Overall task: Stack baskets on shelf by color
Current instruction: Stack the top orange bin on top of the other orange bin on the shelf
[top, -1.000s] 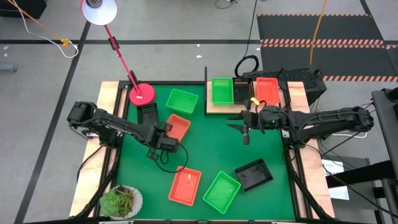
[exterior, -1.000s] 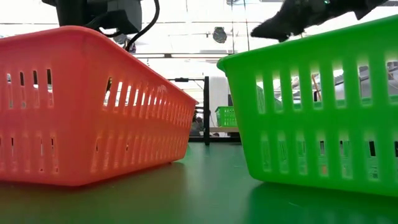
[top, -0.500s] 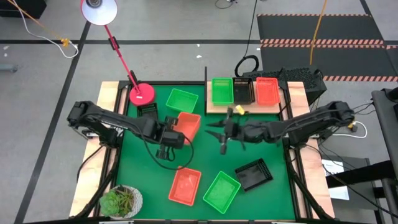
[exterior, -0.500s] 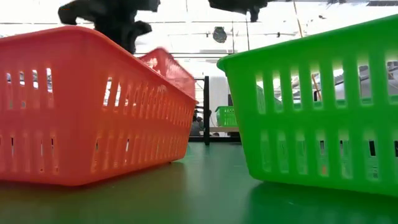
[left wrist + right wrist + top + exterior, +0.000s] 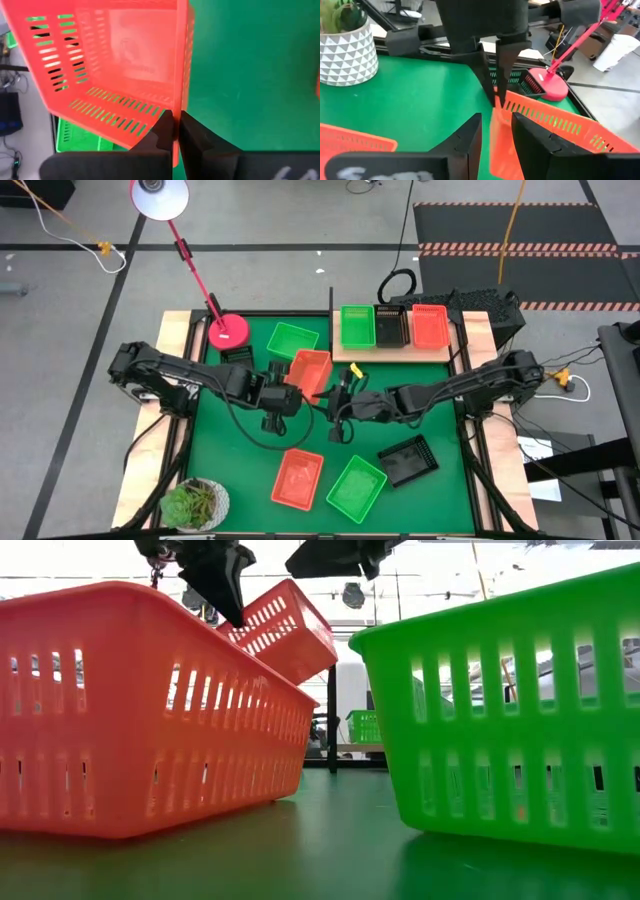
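From my end the left gripper [image 5: 283,387] is pinched tight on the rim of an orange basket [image 5: 309,370], held tilted up off the green mat [image 5: 225,450] mid-table. Right gripper [image 5: 335,399] sits just beside it w/ fingers apart around the basket's edge, can't tell if it's actually gripping. Shelf [image 5: 345,355] at the back has green, black & orange baskets. In the way nearby: green basket [image 5: 292,341], lamp base [image 5: 228,330], black basket [image 5: 407,459]
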Tool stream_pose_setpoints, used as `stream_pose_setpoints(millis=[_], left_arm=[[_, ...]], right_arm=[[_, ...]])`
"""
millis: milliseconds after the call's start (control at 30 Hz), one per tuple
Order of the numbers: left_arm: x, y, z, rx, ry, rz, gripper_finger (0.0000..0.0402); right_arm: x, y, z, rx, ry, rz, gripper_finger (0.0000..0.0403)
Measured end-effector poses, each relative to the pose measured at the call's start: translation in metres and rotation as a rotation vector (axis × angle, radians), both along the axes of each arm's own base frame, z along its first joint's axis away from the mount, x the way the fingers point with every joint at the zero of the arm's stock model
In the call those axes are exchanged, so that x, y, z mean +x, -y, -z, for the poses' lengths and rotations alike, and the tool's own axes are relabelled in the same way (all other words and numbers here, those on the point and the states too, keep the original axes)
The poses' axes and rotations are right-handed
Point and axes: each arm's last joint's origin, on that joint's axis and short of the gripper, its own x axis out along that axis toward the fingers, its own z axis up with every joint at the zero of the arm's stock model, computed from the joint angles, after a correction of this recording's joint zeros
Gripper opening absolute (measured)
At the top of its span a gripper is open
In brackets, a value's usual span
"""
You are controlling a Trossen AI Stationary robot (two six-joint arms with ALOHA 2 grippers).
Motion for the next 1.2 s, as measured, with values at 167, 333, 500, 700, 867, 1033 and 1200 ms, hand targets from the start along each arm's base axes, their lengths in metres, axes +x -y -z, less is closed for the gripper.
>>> stream_pose_setpoints(millis=[167, 333, 500, 700, 867, 1033, 1200], left_arm=[[0.000, 0.000, 0.000, -0.002, 0.001, -0.008, 0.0007], [0.002, 0.003, 0.000, 0.000, 0.016, 0.010, 0.0013], [0.006, 0.003, 0.005, 0.018, -0.003, 0.042, 0.0007], [0.007, 0.004, 0.005, 0.017, 0.017, 0.043, 0.0014], [0.007, 0.006, 0.005, 0.021, 0.012, 0.062, 0.0006], [0.007, 0.010, 0.004, 0.028, 0.014, 0.078, 0.0016], [0.008, 0.014, 0.004, 0.044, 0.025, 0.119, 0.0006]], right_arm=[[0.000, 0.002, 0.000, -0.007, -0.015, -0.001, 0.0103], [0.000, 0.002, 0.000, -0.019, -0.017, -0.028, 0.0107], [0.001, 0.003, -0.002, -0.035, 0.003, -0.037, 0.0139], [0.013, 0.007, 0.015, -0.043, -0.017, -0.021, 0.0171], [0.021, 0.010, 0.027, -0.071, -0.034, -0.018, 0.0164], [0.021, 0.013, 0.030, -0.077, -0.059, -0.016, 0.0143], [0.019, 0.013, 0.033, -0.077, -0.096, -0.036, 0.0117]])
